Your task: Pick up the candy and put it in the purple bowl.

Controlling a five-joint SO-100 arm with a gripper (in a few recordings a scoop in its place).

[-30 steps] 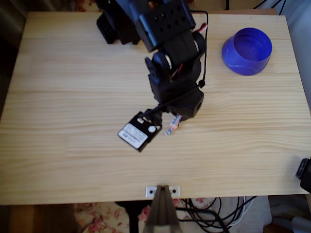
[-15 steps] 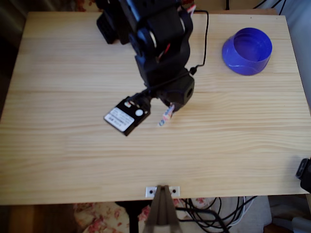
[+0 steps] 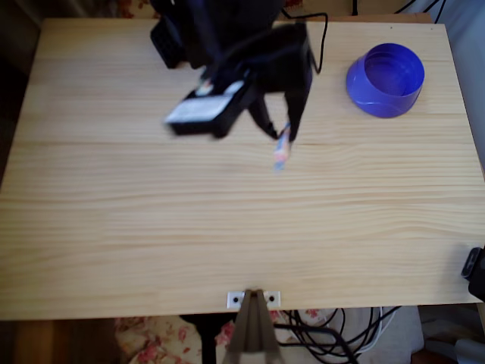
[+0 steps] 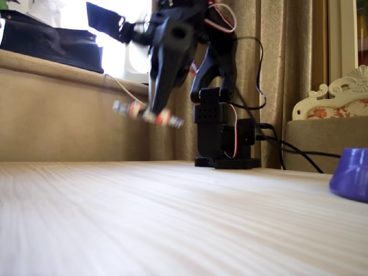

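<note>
My black gripper (image 3: 280, 135) is lifted well above the wooden table (image 3: 227, 243) and blurred by motion. It is shut on the candy (image 3: 281, 150), which sticks out below the fingertips. In the fixed view the candy (image 4: 148, 113) hangs crosswise in the gripper (image 4: 154, 109), high over the table, with its twisted ends out to both sides. The purple bowl (image 3: 386, 80) stands near the table's far right corner in the overhead view, right of the gripper. Its rim (image 4: 351, 172) shows at the right edge of the fixed view.
The arm's base (image 4: 221, 144) is mounted at the back middle of the table. Cables (image 3: 333, 334) hang below the front edge. A black object (image 3: 475, 271) pokes in at the right edge. A small metal bracket (image 3: 254, 298) is fixed at the front edge.
The gripper has risen off the table with the candy and swung toward the back and slightly right, closer to the bowl.
</note>
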